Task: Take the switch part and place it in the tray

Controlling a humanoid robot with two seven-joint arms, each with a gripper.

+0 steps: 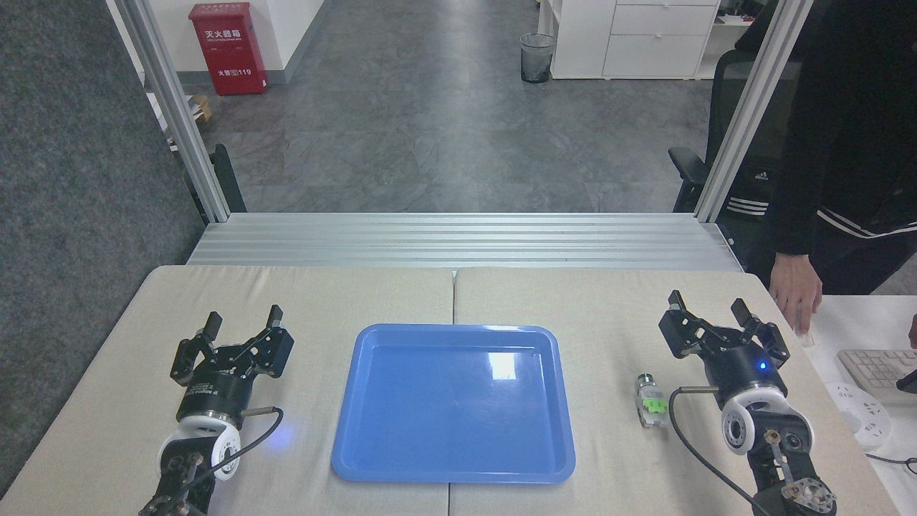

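The blue tray (453,401) lies flat at the middle of the beige desk (573,301), nothing in it. The switch part (650,401) rests on the desk to the tray's right — apart from the rim, dark round end pointing away, green middle showing. The right claw (709,309) hovers beyond and to the right of it, fingers spread wide, touching nothing. The left claw (243,319) sits left of the tray, also spread and empty. A person's hand (797,295) rests at the desk's far right edge — beside a keyboard (877,367).
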